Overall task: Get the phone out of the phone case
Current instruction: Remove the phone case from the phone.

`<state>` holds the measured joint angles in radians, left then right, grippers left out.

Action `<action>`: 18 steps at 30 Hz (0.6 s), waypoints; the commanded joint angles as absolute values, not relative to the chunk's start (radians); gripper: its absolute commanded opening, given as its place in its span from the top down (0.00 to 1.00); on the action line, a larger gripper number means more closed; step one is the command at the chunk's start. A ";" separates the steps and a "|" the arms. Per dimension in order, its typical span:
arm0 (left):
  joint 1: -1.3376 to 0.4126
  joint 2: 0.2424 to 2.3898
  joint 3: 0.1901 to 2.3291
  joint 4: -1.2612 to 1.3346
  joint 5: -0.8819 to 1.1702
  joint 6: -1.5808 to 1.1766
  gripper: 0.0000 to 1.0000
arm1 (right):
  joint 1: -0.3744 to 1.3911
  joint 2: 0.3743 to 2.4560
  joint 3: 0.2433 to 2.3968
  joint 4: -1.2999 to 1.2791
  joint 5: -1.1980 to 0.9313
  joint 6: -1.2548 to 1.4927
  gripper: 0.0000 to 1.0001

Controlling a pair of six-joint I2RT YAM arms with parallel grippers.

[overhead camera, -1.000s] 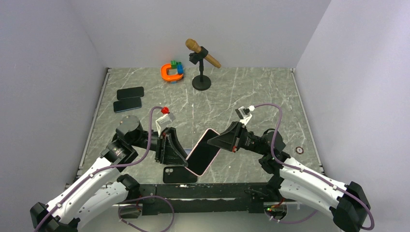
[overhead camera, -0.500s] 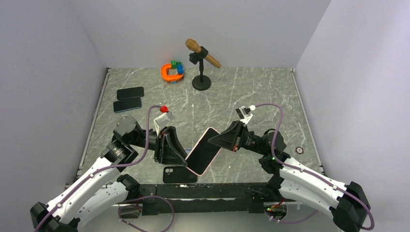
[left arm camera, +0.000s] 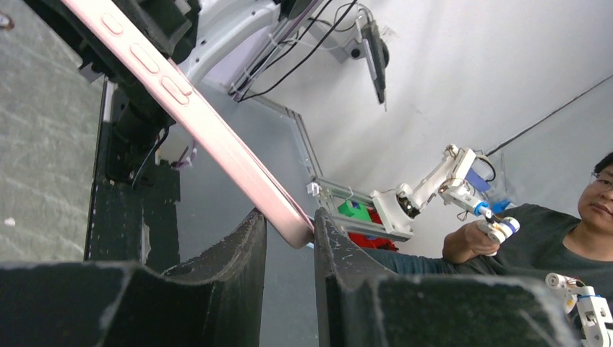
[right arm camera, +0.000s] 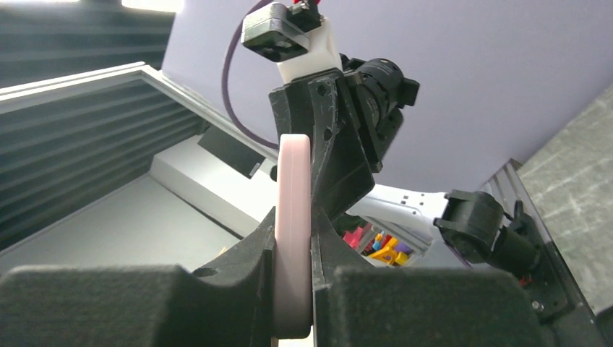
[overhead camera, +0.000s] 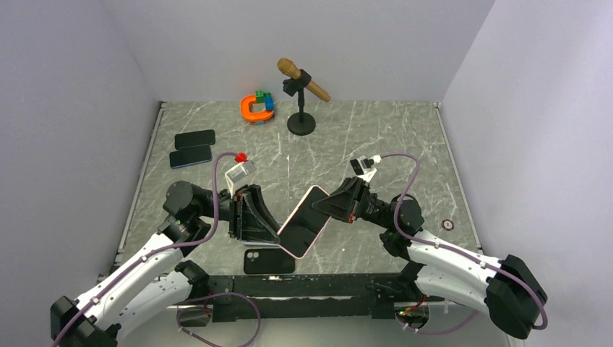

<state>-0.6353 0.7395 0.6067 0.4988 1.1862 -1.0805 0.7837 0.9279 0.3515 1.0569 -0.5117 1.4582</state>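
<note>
Grey marbled table [overhead camera: 376, 130], bare white walls [overhead camera: 361, 43]. Right gripper [right arm camera: 293, 224] clamped on the pink phone case [right arm camera: 293, 173]; left gripper [left arm camera: 289, 225] narrowly brackets its corner, grip not discernible.

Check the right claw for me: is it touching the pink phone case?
Touching. In the right wrist view, the right claw's two fingers press against both flat sides of the pink phone case, with no gap showing.
</note>
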 commanded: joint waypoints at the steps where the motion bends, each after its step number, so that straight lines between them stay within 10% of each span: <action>1: -0.653 0.774 0.627 0.974 1.141 -1.213 1.00 | 0.764 1.006 0.328 1.183 -0.441 1.443 1.00; 10: -0.652 1.075 0.621 1.655 1.070 -1.637 1.00 | 0.766 0.973 0.366 1.373 -0.555 1.337 1.00; 18: -0.655 1.125 0.663 1.665 1.038 -1.681 1.00 | 0.769 0.815 0.392 1.180 -0.660 0.966 1.00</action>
